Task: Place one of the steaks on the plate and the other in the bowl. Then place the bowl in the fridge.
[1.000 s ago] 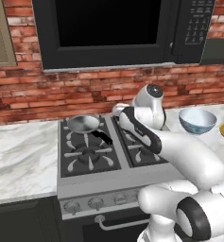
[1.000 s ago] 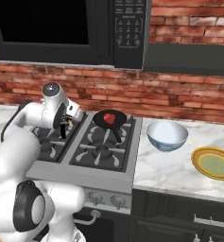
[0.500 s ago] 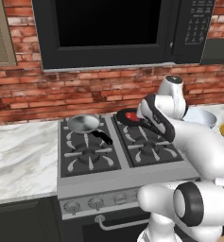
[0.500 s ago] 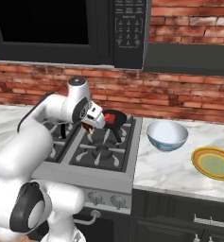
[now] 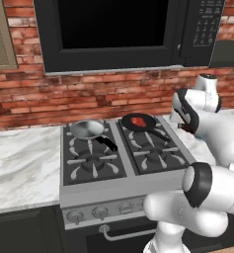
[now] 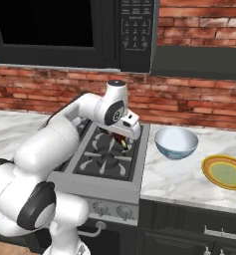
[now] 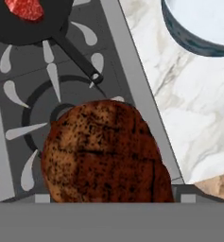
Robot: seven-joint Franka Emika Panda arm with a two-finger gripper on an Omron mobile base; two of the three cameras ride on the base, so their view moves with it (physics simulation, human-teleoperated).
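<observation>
1 brown steak in wide jaws of gripper, swung right from stove toward bowl.

**Two steaks, a bowl and a plate**

We see the dark brown steak, grilled and speckled, large at the bottom of the hand view over the stove's front right burner. The bright red steak lies flat in a black pan at the back right burner. The pale blue-grey bowl stands upright on the marble counter just right of the stove; the yellow-olive plate lies further right.
</observation>
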